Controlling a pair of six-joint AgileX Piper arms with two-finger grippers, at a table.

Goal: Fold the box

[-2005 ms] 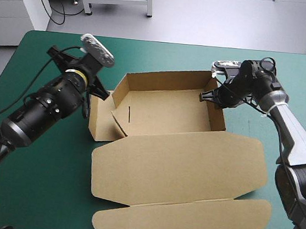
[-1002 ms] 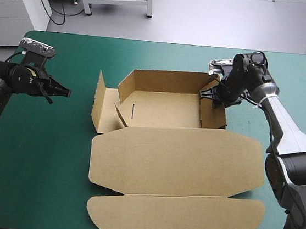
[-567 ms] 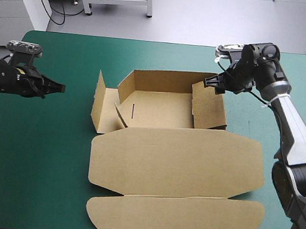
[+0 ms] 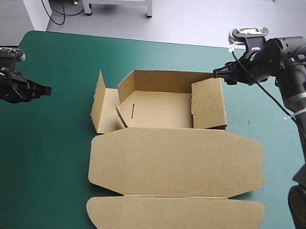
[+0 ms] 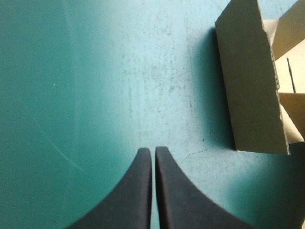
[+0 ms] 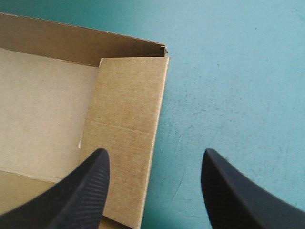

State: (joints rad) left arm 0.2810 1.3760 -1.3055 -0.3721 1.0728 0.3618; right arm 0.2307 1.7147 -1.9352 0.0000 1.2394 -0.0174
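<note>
At the middle of the teal-green table (image 4: 43, 152) sits the brown box (image 4: 162, 107), its back and right walls raised and its lid (image 4: 175, 161) flat toward the near edge. Over its far right corner hovers the right pincer (image 4: 218, 73), spread and empty, probably held clear so the right wall (image 4: 209, 104) stands alone; whether that wall is locked I cannot tell. Well apart, by the left edge, the left pincer (image 4: 46, 89) is pressed together on nothing, facing the loose left flap (image 4: 100, 105).
</note>
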